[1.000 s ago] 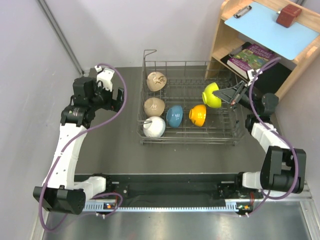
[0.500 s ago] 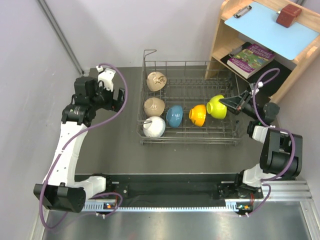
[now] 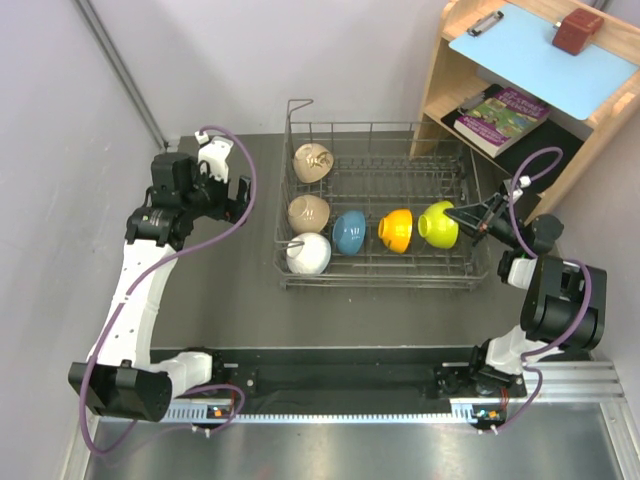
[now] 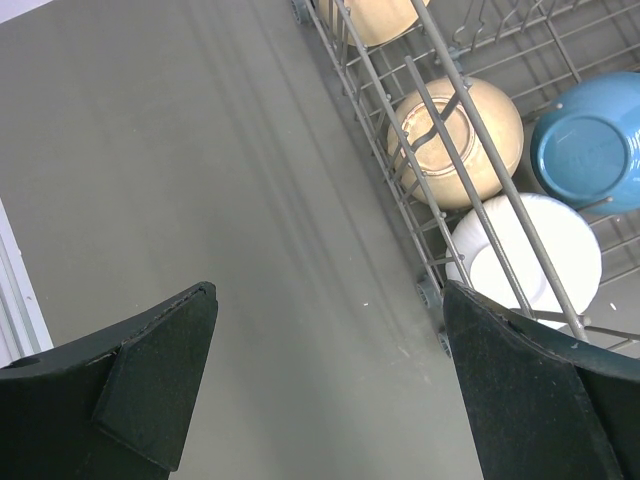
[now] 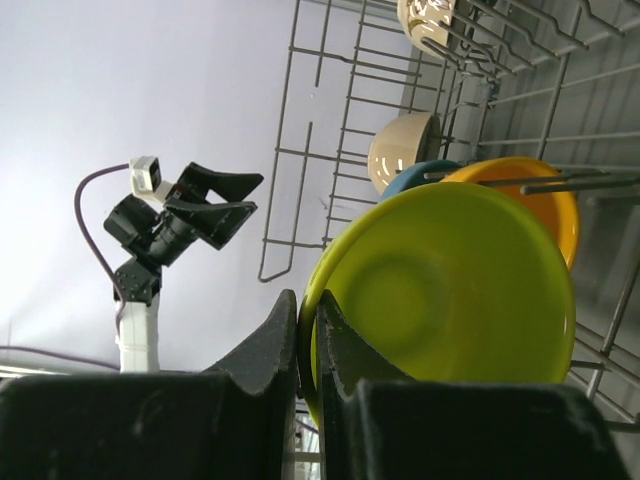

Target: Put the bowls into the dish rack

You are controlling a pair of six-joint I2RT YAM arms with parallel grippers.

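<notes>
**Right gripper pinches yellow-green bowl at right end of rack row**

Right gripper (image 3: pixel 458 215) is closed to a narrow slit on the rim of the yellow-green bowl (image 3: pixel 437 222); in the right wrist view one finger (image 5: pixel 272 345) lies outside the rim and the other inside. It reaches in over the right end wall of the dish rack (image 3: pixel 380 284). Left gripper (image 3: pixel 237 195) is spread wide and holds nothing, over bare table (image 3: pixel 220 290) just left of the rack.

Edges and room:
- Rack's right end is close to the wooden shelf unit (image 3: pixel 440 95), so the right arm has a tight corner.
- Rack's left wall runs just beside the left gripper's right finger (image 4: pixel 530 390).
- Dark table shows left of the rack and in a strip along its near side.
- Grey walls close off the left and far sides.

Bowls, all inside the rack:
- Near row, left to right: white bowl (image 3: pixel 308 254), blue bowl (image 3: pixel 349 232), orange bowl (image 3: pixel 397 229), yellow-green bowl. The row follows the rack's long axis, left-right across the table.
- Two beige bowls, one (image 3: pixel 308 213) behind the white one and one (image 3: pixel 313 162) near the far left corner.
- Yellow-green bowl stands on edge, touching or nearly touching the orange one, open side toward the right arm.
- Blue and nearer beige bowls show their foot rings to the left wrist camera.
</notes>
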